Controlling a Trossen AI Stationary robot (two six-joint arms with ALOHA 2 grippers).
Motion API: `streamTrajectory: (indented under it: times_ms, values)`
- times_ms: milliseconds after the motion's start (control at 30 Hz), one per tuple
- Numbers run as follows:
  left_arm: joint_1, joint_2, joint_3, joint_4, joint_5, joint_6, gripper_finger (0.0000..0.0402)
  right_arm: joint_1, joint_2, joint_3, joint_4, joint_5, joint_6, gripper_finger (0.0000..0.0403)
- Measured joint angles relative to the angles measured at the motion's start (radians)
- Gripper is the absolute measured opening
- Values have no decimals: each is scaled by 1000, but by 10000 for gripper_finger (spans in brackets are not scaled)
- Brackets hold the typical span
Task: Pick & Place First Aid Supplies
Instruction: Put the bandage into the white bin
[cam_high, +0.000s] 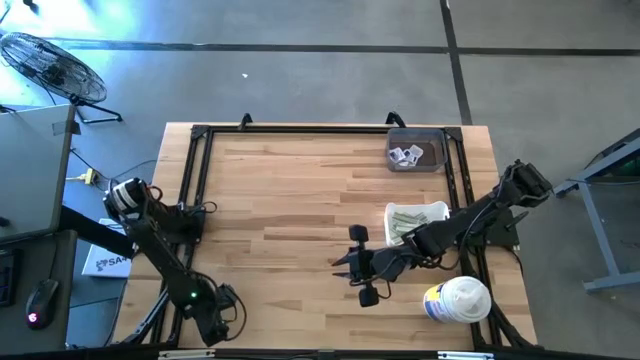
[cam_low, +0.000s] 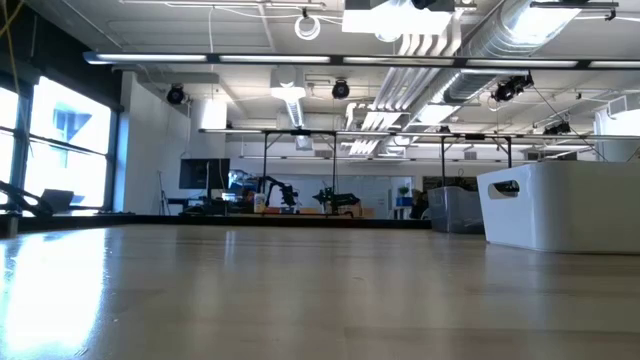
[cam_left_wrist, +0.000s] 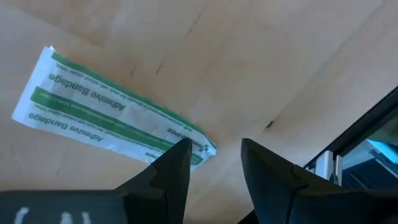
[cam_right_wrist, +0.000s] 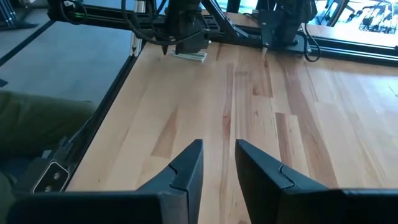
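Note:
One adhesive bandage strip wrapper (cam_left_wrist: 106, 109), white with green print, lies flat on the wooden table under my left gripper (cam_left_wrist: 214, 146). It also shows in the right wrist view (cam_right_wrist: 189, 56). My left gripper (cam_high: 222, 310) is open near the table's near left corner, and one fingertip (cam_left_wrist: 180, 152) stands over the wrapper's end. My right gripper (cam_high: 340, 262) is open and empty over the table's middle. A white tray (cam_high: 440, 210) holds several strip wrappers (cam_high: 408, 222). A dark tray (cam_high: 432, 152) at the far right holds square white sachets (cam_high: 405, 155). My left gripper has one fingertip over the strip wrapper's end (cam_left_wrist: 196, 140); I cannot tell whether it touches. The wrapper lies flat on the table.
A large white round tub (cam_high: 458, 300) with a yellow-blue label lies near the table's near right corner. A black frame (cam_high: 195, 180) runs along the table's edges. A white bin (cam_low: 560, 205) shows at the right of the low view.

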Motion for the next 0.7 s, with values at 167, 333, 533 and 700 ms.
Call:
streamTrajectory:
  times_ms: [167, 333, 533, 700]
  values:
    - [1, 4, 0, 3, -10, 7, 143, 0, 0, 0, 0, 0, 0, 87]
    - [0, 5, 0, -2, -30, 10, 122, 0, 0, 0, 0, 0, 0, 87]
    - [0, 6, 0, -1, -54, 18, 41, 0, 0, 0, 0, 0, 0, 87]
    - [0, 6, -1, 1, -57, 19, 7, 0, 0, 0, 0, 0, 0, 87]
